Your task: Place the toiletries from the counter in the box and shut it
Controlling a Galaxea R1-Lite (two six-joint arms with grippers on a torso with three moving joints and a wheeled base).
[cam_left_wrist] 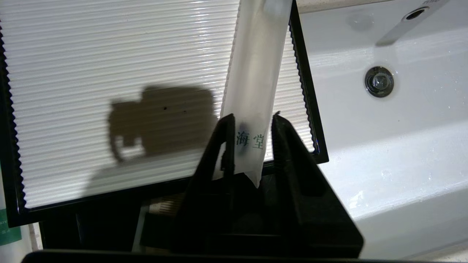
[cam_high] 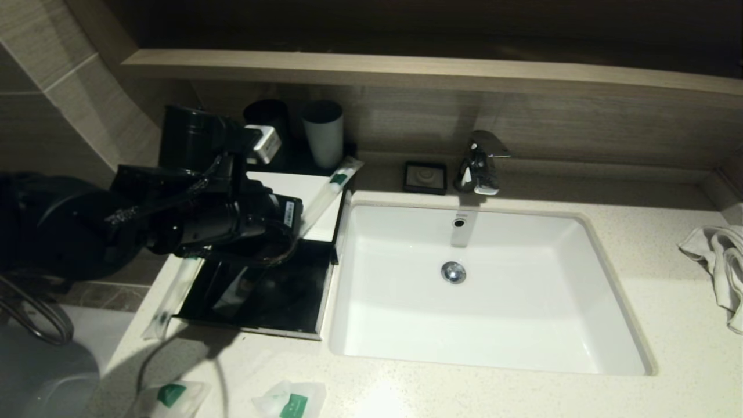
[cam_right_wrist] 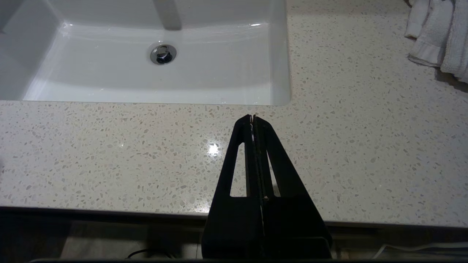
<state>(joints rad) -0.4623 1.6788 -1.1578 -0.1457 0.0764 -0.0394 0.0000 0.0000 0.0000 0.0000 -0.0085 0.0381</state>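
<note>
Left hand point(cam_left_wrist: 249, 122) around one packet point(cam_left_wrist: 252, 87); two pouches point(cam_high: 290, 400).

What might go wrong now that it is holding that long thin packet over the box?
The left end effector grips the long packet only near one end, so the rest sticks out over the box lid toward the cups and could catch or slip. The open drawer sits close to the sink, so a dropped packet might land in the basin. Another packet lies on the counter beside the drawer's left edge and could be knocked off.
</note>
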